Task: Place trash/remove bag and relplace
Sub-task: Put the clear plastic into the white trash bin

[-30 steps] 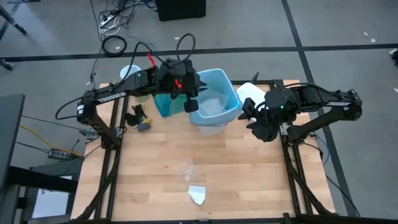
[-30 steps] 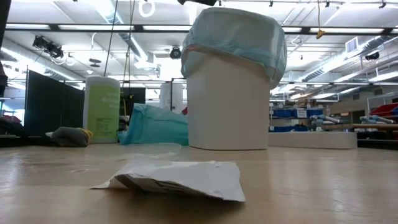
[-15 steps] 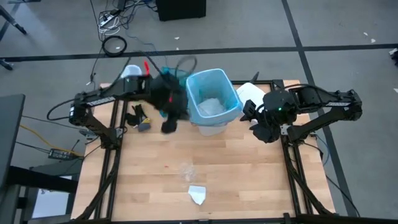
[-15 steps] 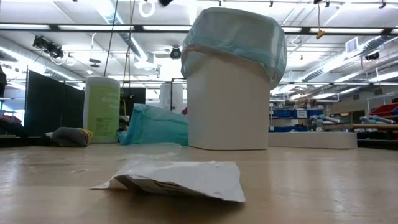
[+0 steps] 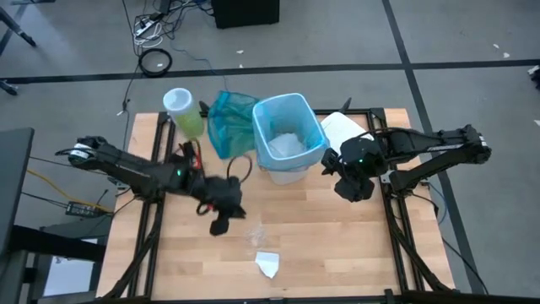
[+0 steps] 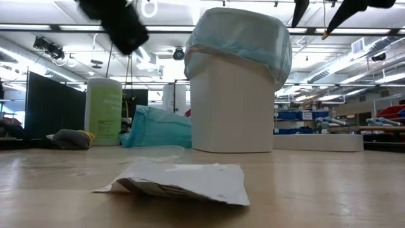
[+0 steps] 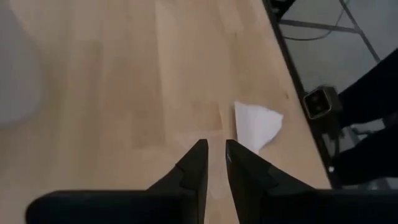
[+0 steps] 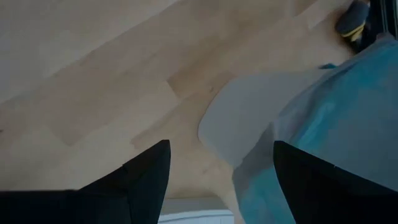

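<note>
Only the left wrist view shows the left gripper nearly closed and empty above the white paper scrap; the high view blurs it. The right gripper is spread wide beside the bin, probably empty. The sky-blue bag lines the bin, folded smoothly over its rim.

A white bin stands on the wooden table, its rim wrapped by the light blue bag. Nearer the camera than the bin, a crumpled white paper lies flat on the wood. Left of the bin sits a teal bag, and farther left a pale green canister stands upright. A dark lump with a yellow patch lies left of the canister. A blurred dark arm part hangs above the canister. Two dark fingers show above the bin's right side.
</note>
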